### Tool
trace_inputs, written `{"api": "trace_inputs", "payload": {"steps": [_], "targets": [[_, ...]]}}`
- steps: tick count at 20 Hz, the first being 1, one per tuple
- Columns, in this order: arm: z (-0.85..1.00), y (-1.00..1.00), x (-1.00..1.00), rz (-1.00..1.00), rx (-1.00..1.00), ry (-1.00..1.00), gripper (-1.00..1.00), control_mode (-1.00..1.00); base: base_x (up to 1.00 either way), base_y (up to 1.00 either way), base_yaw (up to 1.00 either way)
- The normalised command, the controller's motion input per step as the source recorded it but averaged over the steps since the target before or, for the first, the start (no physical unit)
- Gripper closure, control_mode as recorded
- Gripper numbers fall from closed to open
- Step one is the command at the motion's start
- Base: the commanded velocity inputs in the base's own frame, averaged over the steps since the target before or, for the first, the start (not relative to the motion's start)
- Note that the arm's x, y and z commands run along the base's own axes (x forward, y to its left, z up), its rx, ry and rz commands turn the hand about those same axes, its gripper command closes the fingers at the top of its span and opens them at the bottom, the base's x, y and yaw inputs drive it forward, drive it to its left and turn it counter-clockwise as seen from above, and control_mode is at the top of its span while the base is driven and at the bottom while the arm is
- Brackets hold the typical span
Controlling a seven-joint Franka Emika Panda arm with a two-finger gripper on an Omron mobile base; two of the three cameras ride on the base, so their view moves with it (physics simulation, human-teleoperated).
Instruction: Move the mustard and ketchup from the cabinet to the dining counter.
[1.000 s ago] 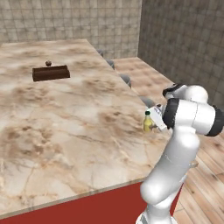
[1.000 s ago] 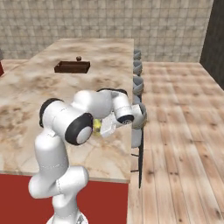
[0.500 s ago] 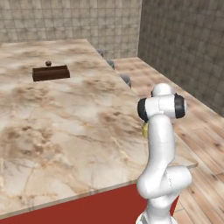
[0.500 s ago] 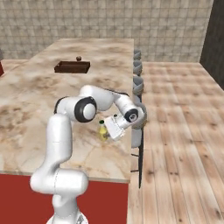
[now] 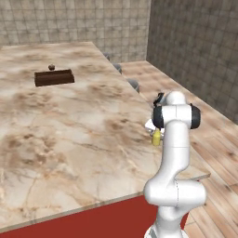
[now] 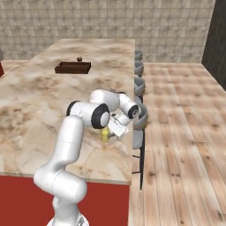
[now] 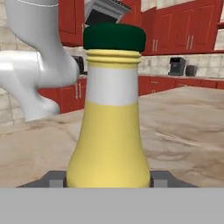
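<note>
Since 1 second ago the arm has swung its elbow up and over, so the upper joint now stands above the counter's (image 5: 69,130) near right edge instead of jutting out over the floor, and the mustard (image 6: 105,134) has shifted a little toward the arm's base and that edge

Largest is the counter, a long marbled top on a red base, running away from the base cameras toward the tiled wall. Beyond its right edge lies a wood floor (image 6: 181,119), with a row of grey stools (image 6: 139,86) tucked against the counter side. Far up the top sits a dark brown tray (image 5: 54,77) with a small round dark thing just behind it, well apart from the arm

The gripper (image 6: 115,129) hangs low at the right edge, pointing back across the top. The mustard stands upright on the counter between the fingers (image 7: 52,178); in the hand view the yellow body and green cap (image 7: 114,37) rise just in front of the camera, with 2 grey finger tips showing on either side of its base, just beside it. I cannot tell whether the jaws press on the bottle or stand slightly apart from it

Red cabinets (image 7: 175,26) line the far wall in the hand view
</note>
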Motion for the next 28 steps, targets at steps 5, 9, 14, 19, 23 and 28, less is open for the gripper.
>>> {"api": "trace_inputs", "payload": {"steps": [5, 9, 14, 19, 23, 28], "targets": [[0.27, 0.0, -0.09, 0.15, 0.0, -0.09, -1.0, -1.0, 0.0, 0.0, 0.0], [0.76, 0.04, -0.27, 0.05, 0.0, -0.1, -1.0, -1.0, 0.0, 0.0, 0.0], [0.99, 0.07, -0.32, 0.01, -0.01, -0.14, -1.0, -1.0, 0.0, 0.0, 0.0], [1.0, 0.08, -0.81, -0.02, -0.06, -0.2, -1.0, -1.0, 0.0, 0.0, 0.0], [1.0, 0.09, -1.0, -0.15, -0.06, -0.18, -1.0, -1.0, 0.0, 0.0, 0.0], [0.88, 0.17, -0.98, -0.19, -0.07, -0.13, -1.0, -1.0, 0.0, 0.0, 0.0]]}}
